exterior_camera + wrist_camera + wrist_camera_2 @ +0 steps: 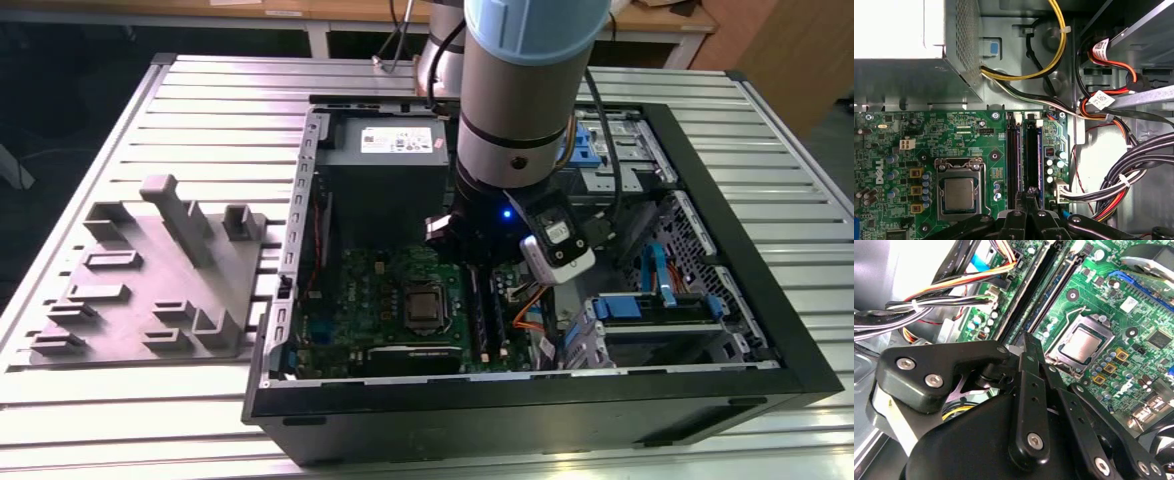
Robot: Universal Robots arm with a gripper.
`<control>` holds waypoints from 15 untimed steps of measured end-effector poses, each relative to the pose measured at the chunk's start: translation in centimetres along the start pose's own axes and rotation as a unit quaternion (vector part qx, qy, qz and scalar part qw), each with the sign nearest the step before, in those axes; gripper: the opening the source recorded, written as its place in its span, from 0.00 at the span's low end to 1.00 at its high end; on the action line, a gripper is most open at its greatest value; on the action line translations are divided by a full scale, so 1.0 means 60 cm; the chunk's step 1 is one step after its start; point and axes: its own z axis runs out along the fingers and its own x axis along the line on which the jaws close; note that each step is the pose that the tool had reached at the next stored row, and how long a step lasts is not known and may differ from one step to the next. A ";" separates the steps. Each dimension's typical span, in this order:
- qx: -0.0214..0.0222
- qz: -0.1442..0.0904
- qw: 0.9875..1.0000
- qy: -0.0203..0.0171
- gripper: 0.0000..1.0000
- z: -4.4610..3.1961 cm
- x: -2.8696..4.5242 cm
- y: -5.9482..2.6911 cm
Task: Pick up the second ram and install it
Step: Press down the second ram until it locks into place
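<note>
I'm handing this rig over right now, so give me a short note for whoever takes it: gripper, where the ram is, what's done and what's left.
Gripper: down inside the open computer case, its tip right at the memory slots, beside the CPU socket. It is shut.
Second ram: I cannot tell it apart from the dark slots, so neither a held stick nor a seated one is confirmed.
Grey tray: on the table at the exterior view's left, with no memory stick visible on it.
Done: the arm is at the slots.
Left: check that the ram is seated.
</note>
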 end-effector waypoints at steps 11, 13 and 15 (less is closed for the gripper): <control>0.001 0.000 1.000 0.010 0.10 0.000 -0.004 0.000; 0.001 0.000 1.000 0.010 0.10 0.000 -0.004 0.000; 0.001 0.000 1.000 0.010 0.10 0.000 -0.004 0.000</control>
